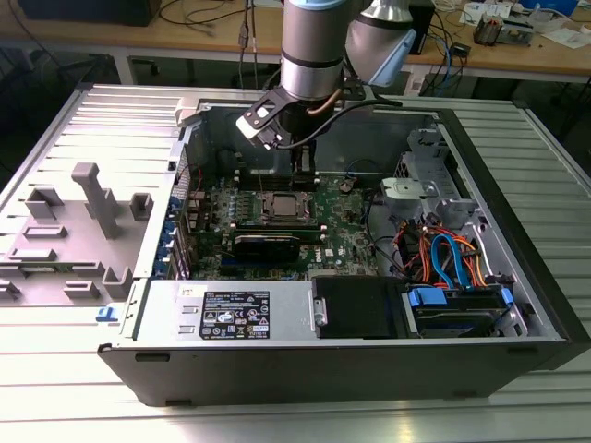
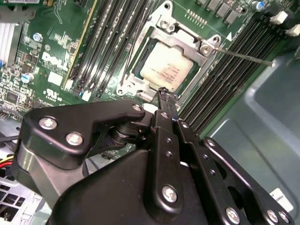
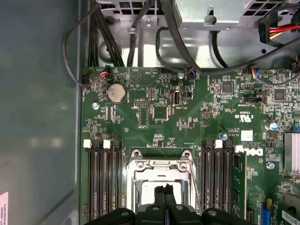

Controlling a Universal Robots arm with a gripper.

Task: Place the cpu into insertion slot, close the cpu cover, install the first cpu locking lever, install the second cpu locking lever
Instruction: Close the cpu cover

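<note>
While the arm hangs over it, computer case: a big open tower case of black and grey sheet metal [image 1: 305, 369], lying on its side across the middle of the exterior view.
Robot arm: a thick grey and silver round arm [image 1: 309, 46] at the upper middle of the exterior view, reaching down into the case.
Circuit board: a flat green circuit board [image 3: 197, 112] on the case floor, with long narrow black memory slots [image 2: 225, 79] on both sides of the socket.
Gripper: a black metal two-finger gripper [image 2: 165, 96] [image 3: 164, 193]. In both wrist views the fingers stand together with nothing between them, and the tips are at the edge of the socket frame. Whether they touch it, I cannot tell.
Insertion slot: a small square insertion slot with a silvery metal rim [image 1: 282, 205], at the centre of the board.
Cover: a thin silvery cpu cover with a large window [image 2: 187, 44], lying flat around the chip. This step looks done.
Chip: a small flat square cpu with a dull silver top [image 2: 161, 70], in the upper middle of the second wrist view. It sits inside the slot, so this step is done.
Levers: a thin steel first lever wire [image 2: 243, 56] sticks out across the memory slots toward the right edge, and I judge it is not yet hooked down. The second lever wire [image 2: 133, 51] runs along the opposite side of the socket. Whether it is hooked or not, I cannot tell.
</note>
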